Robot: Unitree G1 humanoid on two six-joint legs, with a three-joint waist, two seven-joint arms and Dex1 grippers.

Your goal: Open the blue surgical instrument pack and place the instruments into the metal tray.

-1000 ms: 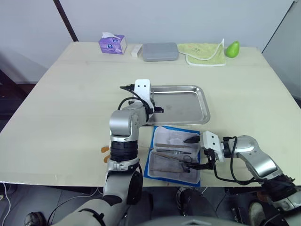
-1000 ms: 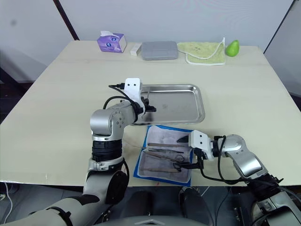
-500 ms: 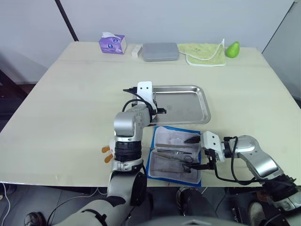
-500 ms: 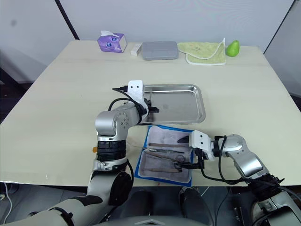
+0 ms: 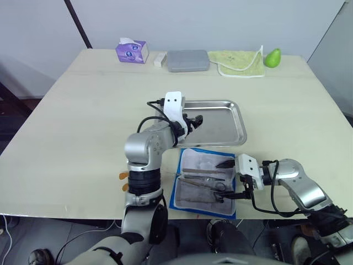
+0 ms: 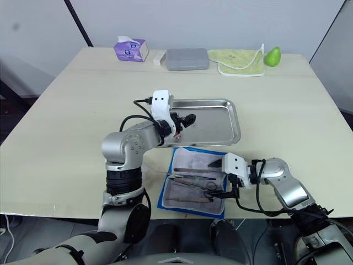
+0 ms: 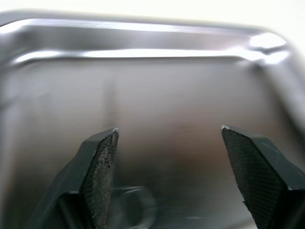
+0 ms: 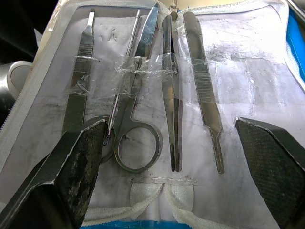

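The blue surgical instrument pack [image 5: 204, 179] lies unfolded near the table's front edge, pale inside up. Several instruments [image 8: 167, 90] lie side by side in it under clear tape: a flat handle, ring-handled scissors [image 8: 136, 124] and tweezers. My right gripper [image 5: 227, 179] hovers over the pack's right end, open, with nothing between its fingers [image 8: 81, 167]. Beyond the pack sits the metal tray [image 5: 223, 118]. My left gripper [image 5: 194, 121] is over the tray's left part, open. A blurred ring shape [image 7: 136, 210] lies on the tray floor [image 7: 181, 95] by one of its fingers [image 7: 102, 171].
Along the far edge stand a purple tissue box [image 5: 132, 51], a small white item [image 5: 160, 59], a grey rectangular box [image 5: 187, 60], a yellow-green cloth [image 5: 240, 62] and a green pear [image 5: 272, 57]. The pack lies close to the table's front edge.
My left gripper moved right, further over the tray, and its fingers went from shut to open. The right arm and the pack stayed put.
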